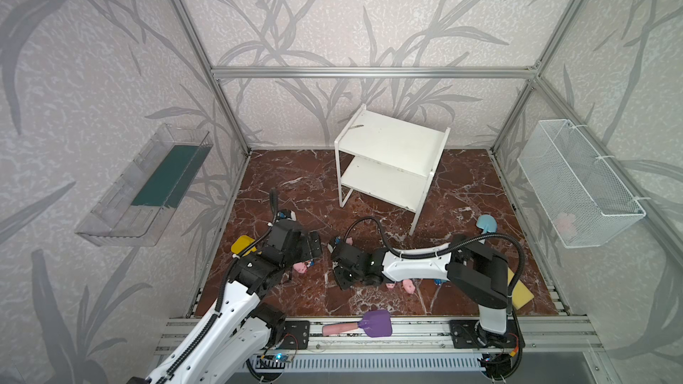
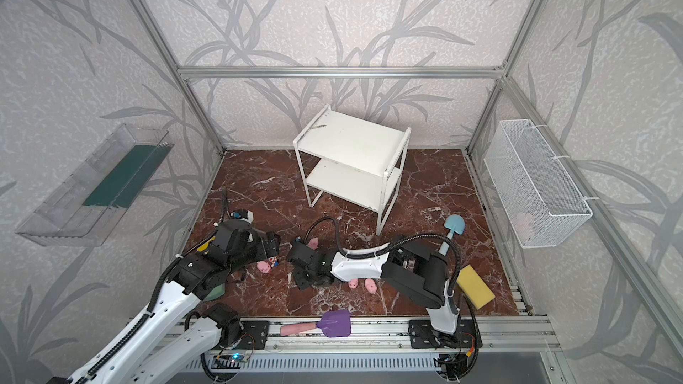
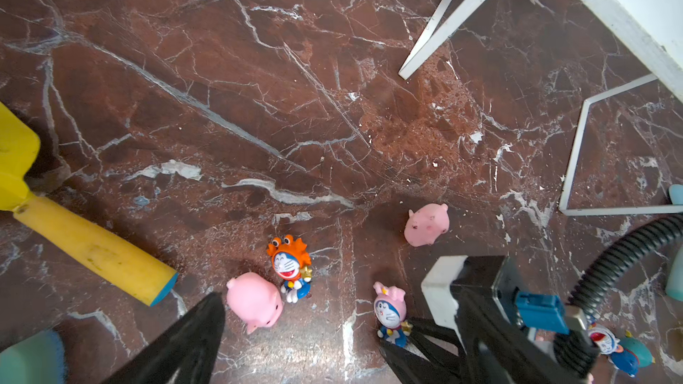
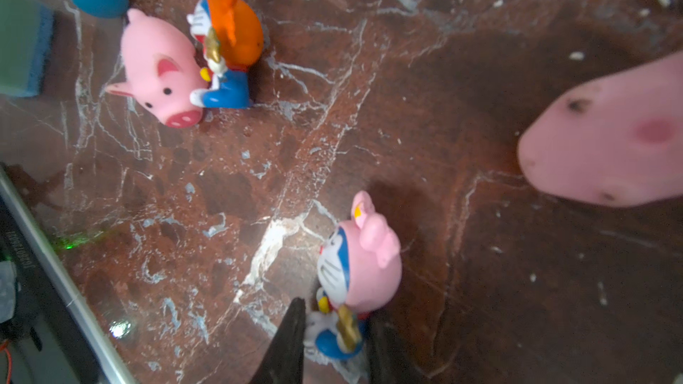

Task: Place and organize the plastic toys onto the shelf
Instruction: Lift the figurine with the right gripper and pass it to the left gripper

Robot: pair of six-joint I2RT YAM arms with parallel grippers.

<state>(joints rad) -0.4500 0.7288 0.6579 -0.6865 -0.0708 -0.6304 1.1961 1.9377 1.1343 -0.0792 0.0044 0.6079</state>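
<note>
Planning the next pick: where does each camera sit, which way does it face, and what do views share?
Top views: high in front, looking down and back across the table to the shelf; left arm and right arm show.
Left wrist: on the left arm, looking down at the table; its own black finger and the right arm show.
Right wrist: low, looking along the right gripper, closed around the pink-hat figure.
Shared: both wrist views show that figure and the orange-hat figure against a pig.
</note>
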